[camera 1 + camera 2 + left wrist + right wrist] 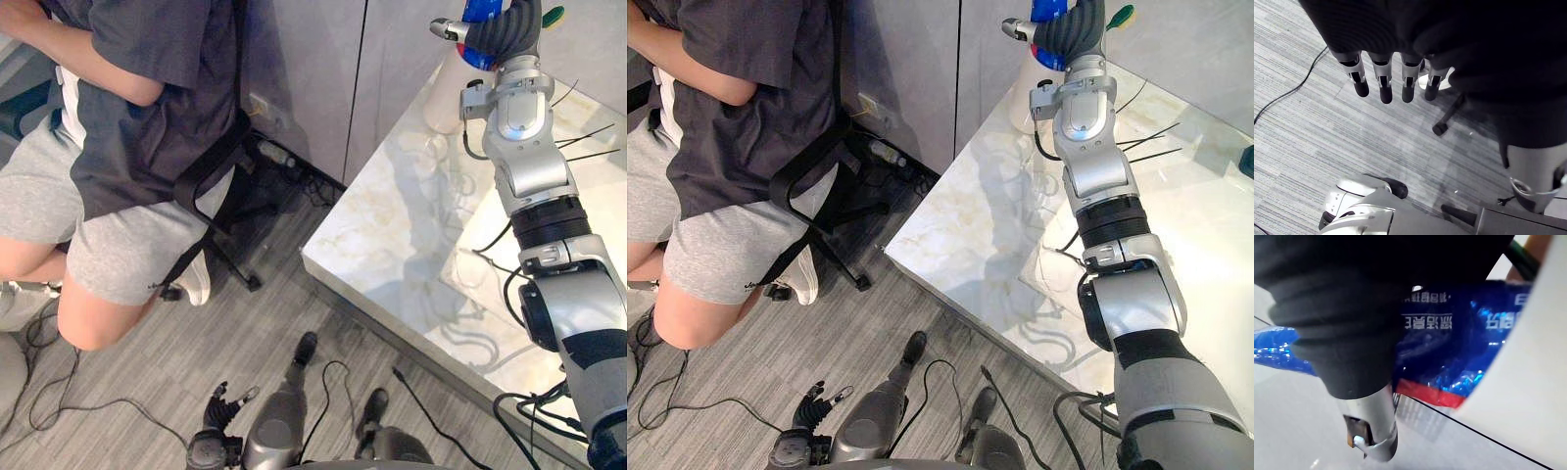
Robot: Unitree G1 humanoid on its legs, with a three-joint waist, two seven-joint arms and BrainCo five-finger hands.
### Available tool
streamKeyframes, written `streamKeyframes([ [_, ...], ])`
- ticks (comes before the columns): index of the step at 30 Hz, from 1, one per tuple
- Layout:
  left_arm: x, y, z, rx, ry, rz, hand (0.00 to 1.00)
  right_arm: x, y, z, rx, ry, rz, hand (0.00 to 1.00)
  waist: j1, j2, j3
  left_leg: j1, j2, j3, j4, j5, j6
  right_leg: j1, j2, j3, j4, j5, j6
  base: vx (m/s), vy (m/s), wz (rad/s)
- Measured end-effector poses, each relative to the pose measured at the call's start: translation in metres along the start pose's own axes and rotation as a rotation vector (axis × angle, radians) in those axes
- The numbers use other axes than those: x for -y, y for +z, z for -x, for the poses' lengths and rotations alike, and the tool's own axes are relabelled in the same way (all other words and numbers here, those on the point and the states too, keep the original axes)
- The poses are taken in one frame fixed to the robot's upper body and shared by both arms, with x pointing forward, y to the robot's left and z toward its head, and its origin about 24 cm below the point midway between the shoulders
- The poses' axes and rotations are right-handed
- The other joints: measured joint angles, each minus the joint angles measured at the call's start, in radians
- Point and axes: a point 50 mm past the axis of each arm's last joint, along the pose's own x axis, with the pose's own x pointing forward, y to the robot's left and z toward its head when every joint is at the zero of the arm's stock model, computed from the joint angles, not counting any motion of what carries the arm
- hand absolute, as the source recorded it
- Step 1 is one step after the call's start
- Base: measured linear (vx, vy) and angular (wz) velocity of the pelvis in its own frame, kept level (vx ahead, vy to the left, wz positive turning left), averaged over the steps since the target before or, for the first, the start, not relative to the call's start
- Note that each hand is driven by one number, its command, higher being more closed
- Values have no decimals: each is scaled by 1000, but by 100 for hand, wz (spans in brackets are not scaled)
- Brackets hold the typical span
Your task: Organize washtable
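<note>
Reaching across the marble washtable to its far corner, the right hand sits against a blue-and-red toothpaste tube in a white cup. The tube looks upright by the wall and is prob. the item being sorted. The arm is stretched nearly full length b/c the tube stands at the back edge, furthest from the robot. In the right wrist view the tube is right beside the hand's dark cover, so contact looks likely. Whether the hand has closed on it can't be told (cover and tube hide that).

The left hand hangs low over the grey floor, fingers straight and relaxed, holding nothing. It's idle, clear of the table, since one arm seems enough here. Thin black strands stick out from the right forearm. A person sits on an office chair to the robot's left, off the table's corner.
</note>
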Motion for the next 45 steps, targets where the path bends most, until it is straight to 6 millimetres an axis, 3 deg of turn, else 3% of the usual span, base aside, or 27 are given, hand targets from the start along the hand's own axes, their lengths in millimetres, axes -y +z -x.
streamKeyframes([
  [3, -2, 0, 0, -1, 4, -5, 0, 5, 9, 1, 41, -21, -28, 0, -8, -15, -9, 5, 2, 8, 0, 0, 0, 2, 0, 13, 0, 0, 0, -20, 12, -6],
  [10, -7, -2, -1, -5, 9, -39, 0, 6, 4, 8, 38, -21, -32, 0, -24, -40, -27, 23, 6, 10, 0, 0, 0, 17, 3, 18, 3, 0, 0, -42, 7, -3],
  [16, -10, -7, 0, -29, 17, -42, 0, 15, 31, 7, 158, -39, -41, 0, -38, -54, -48, 23, 7, 10, 0, 1, -2, 18, 4, 18, 2, 0, 0, -24, 3, 1],
  [21, -19, -10, 0, -53, 52, -21, 0, 44, 76, 17, 398, -52, 93, 0, -71, -92, -80, 54, 7, 38, 0, 0, -2, 37, 1, 32, -5, 0, 0, -4, 2, -6],
  [24, -23, -15, 1, -70, 69, -7, 0, 63, 77, 34, 440, -84, 117, 0, -94, -104, -117, 68, 9, 66, 0, -1, -2, 37, 1, 58, -2, 0, 0, -15, 5, -29],
  [28, -24, -27, 5, -121, 81, 18, 0, 120, 54, 67, 372, -244, 202, 0, -139, -99, -174, 101, 18, 120, -1, -17, 3, 35, 3, 110, 3, 4, 1, -70, 14, -43],
  [30, -23, -38, 10, -161, 92, 44, 0, 167, 38, 98, 285, -405, 283, 0, -177, -87, -207, 119, 17, 150, -8, -30, 4, 34, 1, 146, 5, 5, 3, -61, 22, -43],
  [31, -23, -40, 11, -170, 92, 49, 0, 180, 35, 108, 265, -456, 305, 0, -180, -83, -212, 122, 17, 155, -8, -36, 3, 32, 1, 158, 4, 2, 2, -57, 29, -48],
  [33, -23, -50, 14, -213, 104, 90, 0, 227, 20, 159, 151, -691, 365, 0, -215, -74, -249, 124, 18, 185, -8, -44, 1, 17, 0, 187, 5, 2, 2, -37, 23, -41],
  [34, -23, -52, 16, -223, 108, 102, 0, 237, 13, 178, 102, -753, 384, 0, -227, -73, -257, 127, 19, 192, -8, -47, 2, 16, 0, 190, 5, 3, 2, 1, 7, -35],
  [35, -21, -58, 19, -243, 115, 138, 0, 250, 0, 215, -11, -837, 426, 0, -238, -70, -275, 132, 23, 209, -8, -52, 4, 15, 1, 200, 5, 2, 2, 30, -5, -37],
  [36, -20, -63, 23, -264, 138, 188, 0, 253, -11, 259, -144, -902, 459, 0, -250, -66, -293, 141, 28, 233, -8, -59, 5, 15, 3, 212, 5, 1, 0, 55, -20, -37],
  [37, -19, -64, 24, -271, 147, 209, 0, 251, -15, 278, -207, -920, 462, 0, -260, -62, -301, 145, 31, 240, -8, -61, 4, 15, 3, 213, 6, 1, 0, 69, -23, -44],
  [39, -11, -65, 27, -281, 152, 259, 0, 239, -26, 349, -480, -959, 483, 0, -269, -45, -312, 174, 42, 285, -2, -64, 7, 16, 2, 233, 21, 3, -5, 58, -26, -47],
  [42, 4, -55, 24, -254, 125, 299, 0, 212, -40, 407, -780, -960, 434, 0, -282, -18, -325, 208, 50, 322, -2, -80, 6, 19, 2, 250, 49, -10, -12, 10, -15, -36],
  [43, 7, -53, 24, -250, 116, 305, 0, 205, -44, 415, -831, -957, 409, 0, -282, -17, -325, 215, 53, 330, -1, -85, 3, 19, 2, 251, 54, -11, -11, -19, -1, -34],
  [45, 14, -49, 23, -241, 84, 293, 0, 180, -64, 450, -1043, -906, 323, 0, -282, -19, -320, 238, 61, 351, -1, -101, -2, 19, 0, 252, 85, -20, -14, -41, -6, -30],
])
